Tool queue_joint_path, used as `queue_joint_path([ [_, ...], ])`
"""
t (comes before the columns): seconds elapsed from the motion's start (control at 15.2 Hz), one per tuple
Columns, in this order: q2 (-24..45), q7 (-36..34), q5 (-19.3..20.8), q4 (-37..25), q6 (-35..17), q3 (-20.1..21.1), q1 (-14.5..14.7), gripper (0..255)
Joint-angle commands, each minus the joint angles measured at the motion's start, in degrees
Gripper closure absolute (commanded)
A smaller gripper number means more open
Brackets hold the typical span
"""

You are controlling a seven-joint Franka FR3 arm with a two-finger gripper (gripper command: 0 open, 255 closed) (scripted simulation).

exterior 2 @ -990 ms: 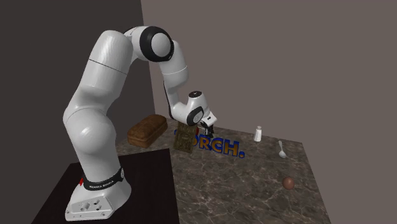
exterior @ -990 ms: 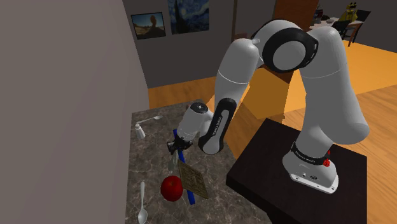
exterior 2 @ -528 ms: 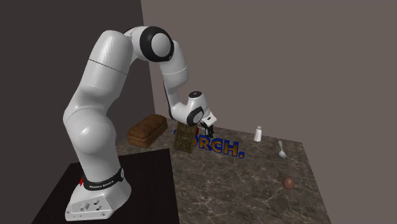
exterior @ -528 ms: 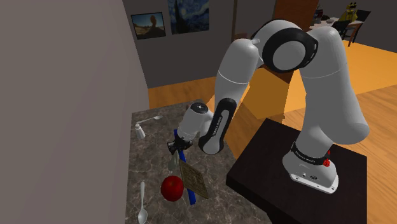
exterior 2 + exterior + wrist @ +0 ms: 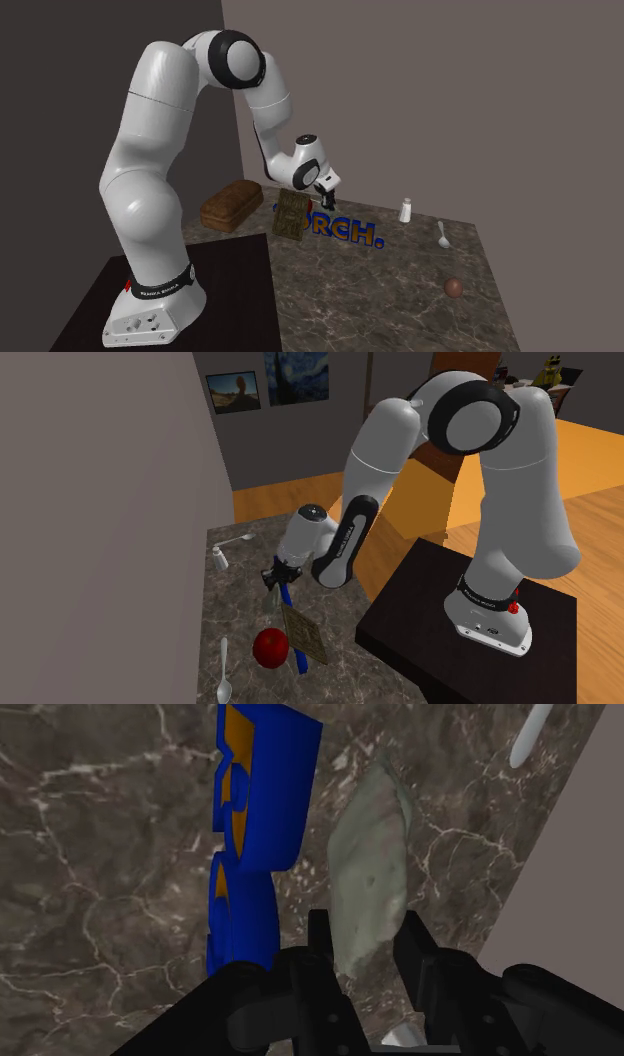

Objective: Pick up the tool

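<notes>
In the shoulder view the pincer (image 5: pixel 277 584) hung low over the marbled bench (image 5: pixel 240 542) at centre-left of the frame. The tool (image 5: pixel 273 604), a grey, stone-like piece, was just under it and beside the blue letters (image 5: pixel 287 595). A red apple (image 5: pixel 270 648) and a brown plaque (image 5: pixel 303 635) lay lower in the frame. In the second exterior view the pincer (image 5: pixel 322 197) sat at mid-frame above the blue letters (image 5: pixel 345 230), next to the plaque (image 5: pixel 290 215), and I could not make the tool out there. In the wrist view both fingers (image 5: pixel 320 939) pressed the narrow near end of the tool (image 5: pixel 370 874), so the pincer (image 5: pixel 365 929) was closed on it. The rest of the tool reached away from the fingers, just beside the blue letters (image 5: pixel 255 834). The hold looked risky to me: caught only at its tapered, uneven end, the stone could pivot or slide out under its own weight, and a swing could knock the letters over.
</notes>
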State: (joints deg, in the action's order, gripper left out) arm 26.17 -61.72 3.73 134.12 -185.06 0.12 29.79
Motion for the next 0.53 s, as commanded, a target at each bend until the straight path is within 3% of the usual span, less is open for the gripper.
queue_joint_path([
  [0.0,-1.8,0.03,0.01,0.51,1.29,0.22,-0.2,255],
  [0.46,-7.37,0.31,-0.19,1.5,5.89,1.26,-1.16,255],
])
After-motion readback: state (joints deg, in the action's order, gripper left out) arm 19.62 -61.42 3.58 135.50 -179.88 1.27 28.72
